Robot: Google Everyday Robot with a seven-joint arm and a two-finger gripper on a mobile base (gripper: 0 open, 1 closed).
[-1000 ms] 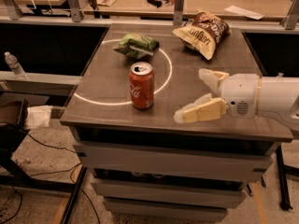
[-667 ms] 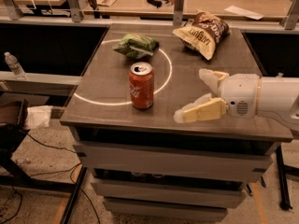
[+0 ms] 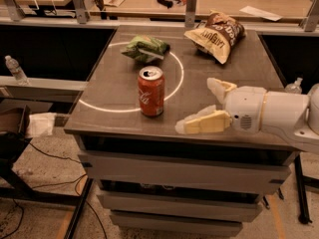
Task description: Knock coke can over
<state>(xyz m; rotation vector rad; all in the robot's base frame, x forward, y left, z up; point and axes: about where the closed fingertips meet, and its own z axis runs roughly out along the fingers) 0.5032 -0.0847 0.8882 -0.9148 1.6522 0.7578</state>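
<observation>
Red coke can (image 3: 151, 91), white script, silver top up; long axis vertical. Gripper (image 3: 196, 104), right of it, fingers spread, empty.

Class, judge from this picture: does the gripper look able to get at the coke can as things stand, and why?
Probably yes. The open gripper hovers beside the upright coke can, with only bare table between them; the green bag and brown bag lie farther back.

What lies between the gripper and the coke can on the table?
In the camera view, only bare table top, crossed by the white circle line. The open gripper is right of the upright coke can, apart from it.
</observation>
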